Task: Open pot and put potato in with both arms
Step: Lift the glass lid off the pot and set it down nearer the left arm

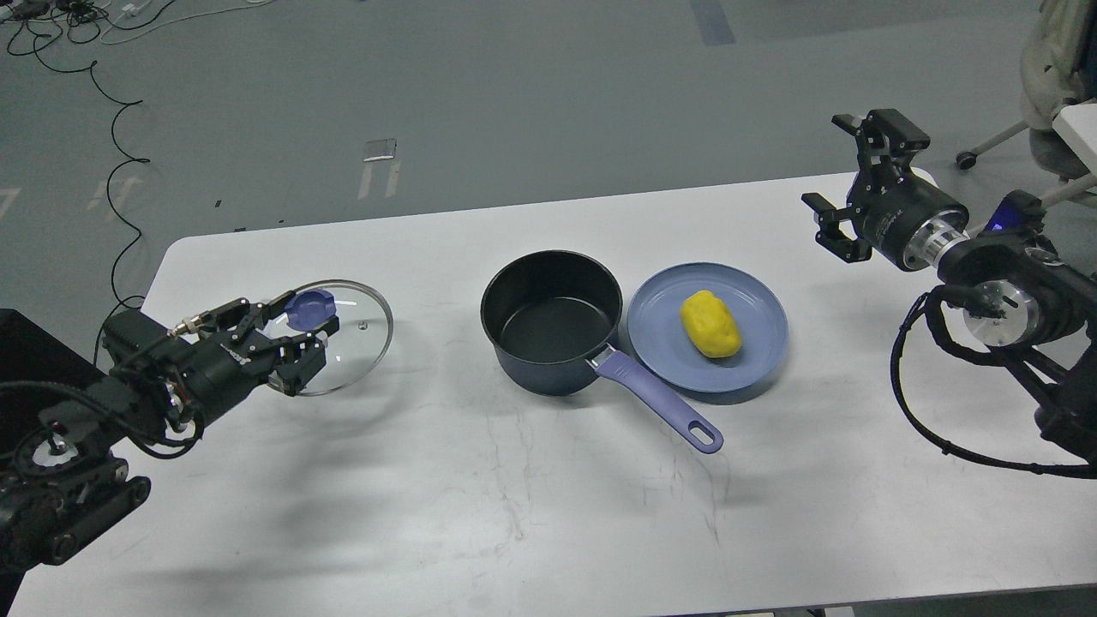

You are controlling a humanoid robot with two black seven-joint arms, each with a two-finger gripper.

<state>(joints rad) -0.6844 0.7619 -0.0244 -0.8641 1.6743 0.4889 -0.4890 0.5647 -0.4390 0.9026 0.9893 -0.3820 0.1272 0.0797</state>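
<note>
Head view shows the open pot (552, 321) mid-counter (514, 497), the potato (710, 323) on the plate (660, 343) beside it, the left hand (296, 338) spread around the glass lid's (360, 330) knob, the right hand (848, 184) open, empty.

A white worktop (531, 514) carries the open pot (552, 321) at centre, a light-blue plate (754, 343) just beside it on the right, and the glass lid (347, 330) well apart on the left.
</note>
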